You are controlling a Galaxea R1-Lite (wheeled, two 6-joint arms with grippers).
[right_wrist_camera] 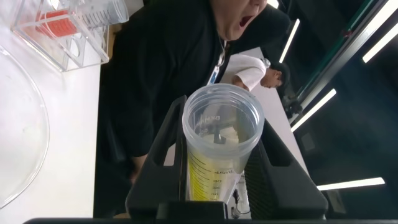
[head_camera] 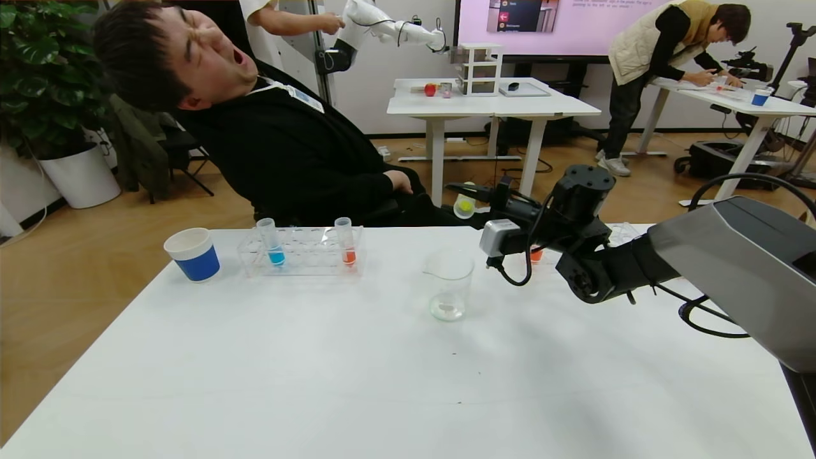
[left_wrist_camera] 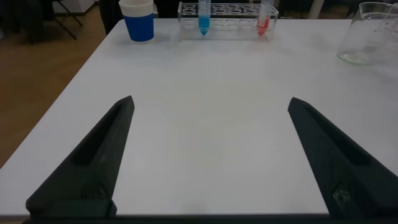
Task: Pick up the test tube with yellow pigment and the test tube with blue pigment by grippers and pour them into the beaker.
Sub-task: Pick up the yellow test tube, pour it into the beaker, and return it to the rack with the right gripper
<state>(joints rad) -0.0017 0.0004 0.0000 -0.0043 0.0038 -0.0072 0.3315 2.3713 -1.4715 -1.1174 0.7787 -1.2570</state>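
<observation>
My right gripper (head_camera: 470, 196) is shut on the test tube with yellow pigment (head_camera: 465, 205) and holds it tipped on its side, mouth toward the table's near edge, above and just behind the beaker (head_camera: 449, 284). In the right wrist view the tube (right_wrist_camera: 214, 168) sits between the fingers (right_wrist_camera: 163, 155), with yellow liquid along its lower side. The beaker is empty. The test tube with blue pigment (head_camera: 274, 245) stands upright in a clear rack (head_camera: 303, 261). My left gripper (left_wrist_camera: 211, 106) is open and empty over bare table, facing the blue tube (left_wrist_camera: 203, 17) and the beaker (left_wrist_camera: 370, 34).
A tube with orange-red liquid (head_camera: 346, 243) stands in the same rack. A blue-and-white paper cup (head_camera: 193, 254) stands left of the rack. Another rack with an orange tube (head_camera: 537, 255) is behind my right arm. A person (head_camera: 268, 121) sits close at the table's far edge.
</observation>
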